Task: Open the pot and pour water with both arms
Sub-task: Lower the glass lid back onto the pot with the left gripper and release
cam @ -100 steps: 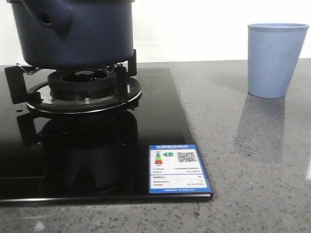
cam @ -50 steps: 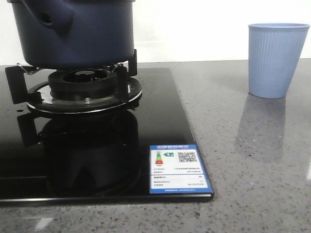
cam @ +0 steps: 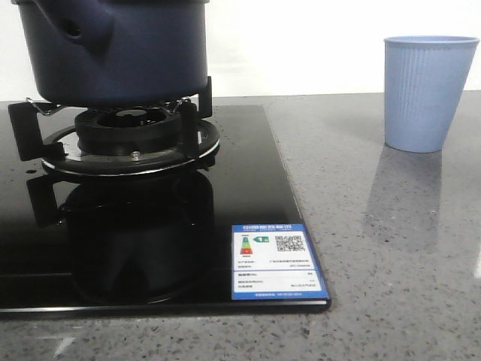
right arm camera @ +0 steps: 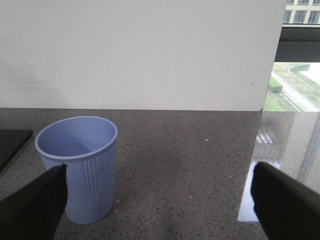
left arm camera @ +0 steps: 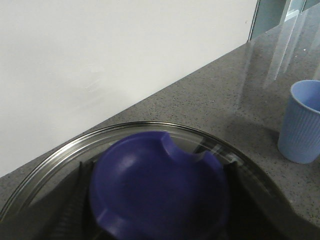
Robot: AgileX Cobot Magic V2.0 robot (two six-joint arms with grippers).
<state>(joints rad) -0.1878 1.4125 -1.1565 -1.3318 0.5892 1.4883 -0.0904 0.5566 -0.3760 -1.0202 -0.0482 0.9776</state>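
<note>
The pot (cam: 113,53) sits on the burner (cam: 128,139) left of the cup (cam: 428,94), the left gripper (left arm camera: 155,200) straddling its lid knob (left arm camera: 160,190), grip unclear, right jaws wide and empty; a loose grasp could drop the glass lid (left arm camera: 65,155).

Ahead of me a plain white wall (cam: 338,45) rises behind the speckled grey stone bench (cam: 391,248), whose polished top mirrors the light. A glossy black glass hob (cam: 150,248) is set into the bench. Off to my right a window (right arm camera: 297,55) shows daylight, green lawn and a building outside, reflected in the bench surface.
</note>
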